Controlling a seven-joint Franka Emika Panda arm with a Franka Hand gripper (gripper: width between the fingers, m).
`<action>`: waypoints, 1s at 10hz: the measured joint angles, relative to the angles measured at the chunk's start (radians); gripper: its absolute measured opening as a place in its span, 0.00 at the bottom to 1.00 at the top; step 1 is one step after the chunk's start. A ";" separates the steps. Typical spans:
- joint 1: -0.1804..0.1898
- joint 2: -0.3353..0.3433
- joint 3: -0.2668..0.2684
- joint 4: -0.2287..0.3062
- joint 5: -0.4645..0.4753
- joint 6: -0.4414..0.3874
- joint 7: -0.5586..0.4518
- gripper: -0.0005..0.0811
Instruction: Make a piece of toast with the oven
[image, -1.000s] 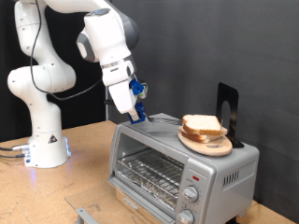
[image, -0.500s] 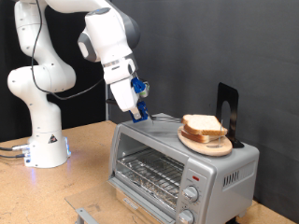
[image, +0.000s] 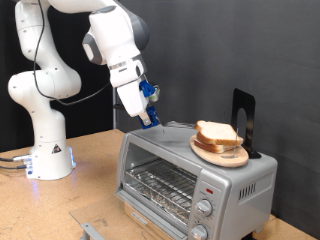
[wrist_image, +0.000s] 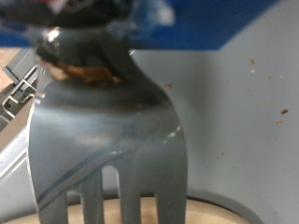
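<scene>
The silver toaster oven (image: 190, 175) stands at the exterior view's lower right; its wire rack shows in the front. A round wooden plate (image: 220, 155) with stacked bread slices (image: 216, 135) sits on the oven's top. The single piece of toast is not in view. My gripper (image: 149, 117) hangs over the oven's top, to the exterior view's left of the plate, tilted towards it. It is shut on a metal fork (wrist_image: 107, 131), held by blue pads (wrist_image: 215, 23). In the wrist view the fork's tines point at the pale wooden plate rim (wrist_image: 210, 210).
A black upright stand (image: 243, 120) rises behind the plate on the oven. The arm's white base (image: 45, 155) stands on the wooden table (image: 85, 185) at the exterior view's left. A grey metal part (image: 92, 229) lies at the table's front edge.
The gripper with the fork has risen a little above the oven's top. The plate and bread have not moved.
</scene>
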 joint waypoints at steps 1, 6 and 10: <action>0.000 0.004 0.000 0.002 0.000 0.000 0.009 0.49; -0.004 0.074 0.000 0.063 -0.023 0.000 0.073 0.49; -0.007 0.153 0.000 0.131 -0.046 -0.001 0.104 0.49</action>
